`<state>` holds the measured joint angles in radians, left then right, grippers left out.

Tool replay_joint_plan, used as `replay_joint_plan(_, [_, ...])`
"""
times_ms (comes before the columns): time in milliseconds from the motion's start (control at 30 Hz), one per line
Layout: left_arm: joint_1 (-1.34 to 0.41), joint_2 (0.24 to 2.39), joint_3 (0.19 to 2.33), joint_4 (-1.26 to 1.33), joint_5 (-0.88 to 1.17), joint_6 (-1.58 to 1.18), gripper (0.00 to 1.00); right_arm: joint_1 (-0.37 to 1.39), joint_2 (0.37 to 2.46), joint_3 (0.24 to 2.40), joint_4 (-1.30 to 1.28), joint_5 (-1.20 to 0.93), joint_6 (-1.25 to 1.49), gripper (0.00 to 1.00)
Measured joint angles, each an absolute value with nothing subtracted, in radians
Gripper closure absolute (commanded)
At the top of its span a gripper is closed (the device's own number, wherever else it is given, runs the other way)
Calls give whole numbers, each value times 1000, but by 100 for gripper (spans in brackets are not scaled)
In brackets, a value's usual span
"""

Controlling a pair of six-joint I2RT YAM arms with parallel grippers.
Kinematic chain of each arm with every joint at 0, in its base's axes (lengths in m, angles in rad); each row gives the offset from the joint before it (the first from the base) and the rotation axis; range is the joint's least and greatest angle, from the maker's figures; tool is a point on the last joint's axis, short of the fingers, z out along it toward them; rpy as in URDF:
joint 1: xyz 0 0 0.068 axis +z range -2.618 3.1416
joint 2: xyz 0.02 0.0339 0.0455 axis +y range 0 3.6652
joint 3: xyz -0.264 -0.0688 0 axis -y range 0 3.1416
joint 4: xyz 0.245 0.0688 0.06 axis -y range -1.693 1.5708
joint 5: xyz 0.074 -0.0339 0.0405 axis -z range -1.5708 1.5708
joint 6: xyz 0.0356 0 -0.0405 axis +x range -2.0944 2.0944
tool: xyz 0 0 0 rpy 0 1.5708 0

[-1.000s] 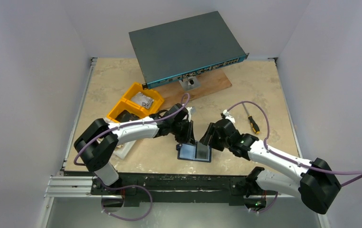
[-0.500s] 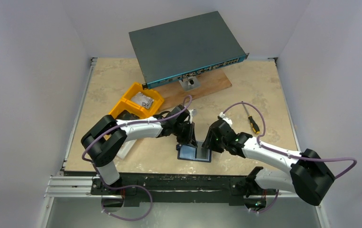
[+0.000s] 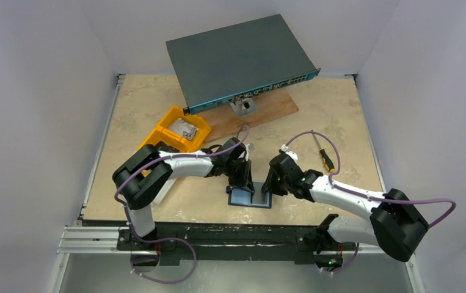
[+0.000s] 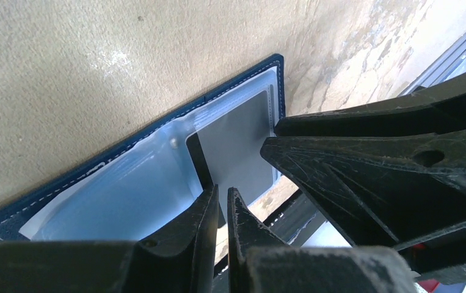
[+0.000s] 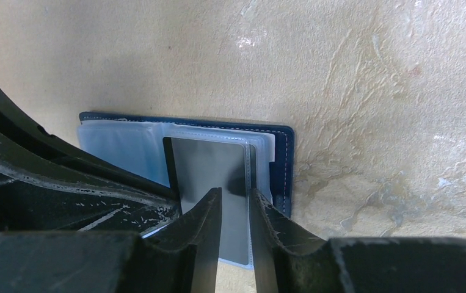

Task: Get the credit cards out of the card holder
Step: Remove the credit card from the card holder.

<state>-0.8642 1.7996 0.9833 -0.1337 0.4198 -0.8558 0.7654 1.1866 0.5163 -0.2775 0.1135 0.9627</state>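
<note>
The card holder lies open near the table's front edge, navy with pale clear sleeves. A grey credit card sits in its right sleeve, also seen in the left wrist view. My left gripper bears down on the holder's middle, its jaws shut to a slit at the grey card's black edge. My right gripper hangs over the holder's right half. Its fingers stand a narrow gap apart above the card's right part, nothing pinched between them.
Yellow bins stand at the left behind my left arm. A grey network switch rests on a wooden board at the back. A screwdriver lies to the right. A white object lies by the left arm.
My right gripper has come down over the holder and its jaws have narrowed. The left arm's elbow has swung right while its gripper stays on the holder.
</note>
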Motion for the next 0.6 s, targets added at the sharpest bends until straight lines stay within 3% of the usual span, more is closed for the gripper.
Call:
replay_joint_plan(333, [-864, 1808, 966, -140, 405, -854, 80, 765, 1200, 516, -269, 113, 956, 85])
replay_joint_plan(600, [-864, 1798, 950, -133, 400, -855, 78, 765, 1208, 516, -260, 109, 952, 89])
